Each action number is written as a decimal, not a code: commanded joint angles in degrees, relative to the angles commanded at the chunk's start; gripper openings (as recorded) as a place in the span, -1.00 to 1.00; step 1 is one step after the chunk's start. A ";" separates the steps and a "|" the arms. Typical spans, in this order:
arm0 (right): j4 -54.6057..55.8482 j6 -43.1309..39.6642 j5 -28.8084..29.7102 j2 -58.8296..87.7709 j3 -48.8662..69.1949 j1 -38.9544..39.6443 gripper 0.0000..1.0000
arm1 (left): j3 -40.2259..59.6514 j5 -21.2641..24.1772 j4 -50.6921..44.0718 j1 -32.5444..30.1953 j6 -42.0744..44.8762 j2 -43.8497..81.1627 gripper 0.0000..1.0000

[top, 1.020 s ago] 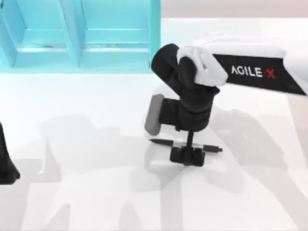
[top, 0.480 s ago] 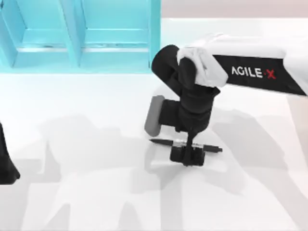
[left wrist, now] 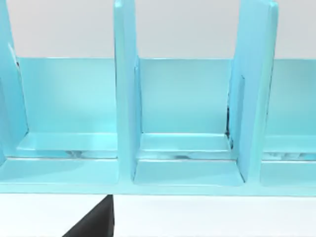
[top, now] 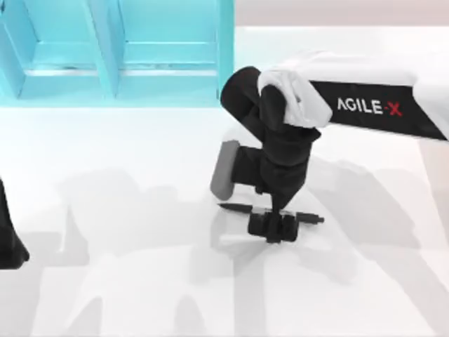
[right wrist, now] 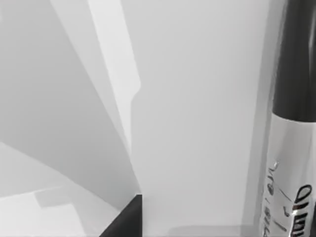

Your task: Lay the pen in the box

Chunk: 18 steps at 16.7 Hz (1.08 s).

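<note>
At the near middle of the white counter, the right end effector points straight down with its fingers open around the pen at mid-length. That slim black marker lies level, running left to right, its tapered tip toward the counter's left, on the surface. From the right wrist, the pen's silver printed band sits close up. Farther left, the left arm rests parked at the counter's edge; whether its end effector is released cannot be told. Beyond, at the far left, stands the turquoise box, its dividers forming open compartments, well apart from the pen.
</note>
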 joint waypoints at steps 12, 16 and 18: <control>-10.73 1.14 -1.57 -5.35 7.27 0.10 -1.00 | 0.00 0.00 0.00 0.00 0.00 0.00 1.00; -20.29 0.98 -1.60 -7.41 14.04 0.13 -1.00 | 0.00 0.00 0.00 0.00 0.00 0.00 1.00; -22.38 1.00 -1.58 -8.05 15.89 0.07 -1.00 | 0.00 0.00 0.00 0.00 0.00 0.00 1.00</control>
